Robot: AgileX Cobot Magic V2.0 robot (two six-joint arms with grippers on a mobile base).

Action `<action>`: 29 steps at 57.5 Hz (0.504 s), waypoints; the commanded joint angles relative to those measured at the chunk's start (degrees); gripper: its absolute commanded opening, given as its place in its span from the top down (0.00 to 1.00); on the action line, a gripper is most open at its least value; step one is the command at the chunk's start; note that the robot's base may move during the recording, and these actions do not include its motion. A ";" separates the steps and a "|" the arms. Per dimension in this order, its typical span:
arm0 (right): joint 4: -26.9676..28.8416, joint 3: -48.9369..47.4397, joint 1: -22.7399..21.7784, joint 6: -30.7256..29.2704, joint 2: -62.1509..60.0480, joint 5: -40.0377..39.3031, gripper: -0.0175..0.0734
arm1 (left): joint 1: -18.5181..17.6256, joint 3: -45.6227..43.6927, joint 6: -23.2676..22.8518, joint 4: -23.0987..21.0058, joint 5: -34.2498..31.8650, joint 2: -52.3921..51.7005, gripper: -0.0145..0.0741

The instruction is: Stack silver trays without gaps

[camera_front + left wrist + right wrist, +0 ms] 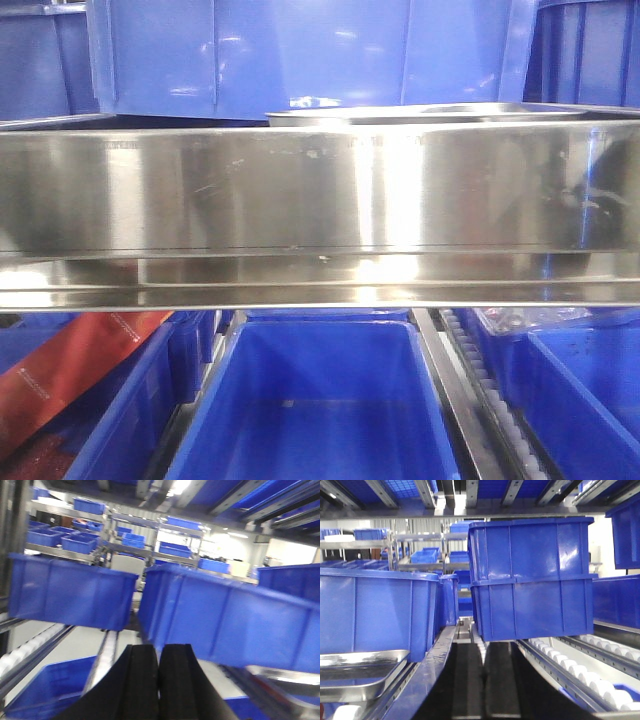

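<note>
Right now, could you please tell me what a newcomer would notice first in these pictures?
The long shiny steel bar spans the front view, with a silver tray peeking over its top edge right of centre and a blue bin below. In the right wrist view, stacked blue bins fill the centre; in the left wrist view, the shut left gripper sits bottom centre.

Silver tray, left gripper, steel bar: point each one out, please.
silver tray (357, 674): right wrist view, on its bare floor.
left gripper (159, 654): left wrist view, on the seam between its touching fingertips.
steel bar (300, 190): front view, middle of its shiny face.
</note>
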 commanded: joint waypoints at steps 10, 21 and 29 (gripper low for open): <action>-1.46 -21.41 -0.04 -0.04 -0.15 29.59 0.89 | -0.30 -17.73 0.48 -1.08 12.10 6.56 0.85; -6.40 -37.59 -0.04 -0.04 5.98 47.50 0.89 | -0.30 -26.84 1.37 -2.58 16.23 14.59 0.85; -5.64 -47.68 0.08 -0.04 16.12 56.34 0.89 | -0.30 -35.07 4.92 -3.78 28.11 25.03 0.85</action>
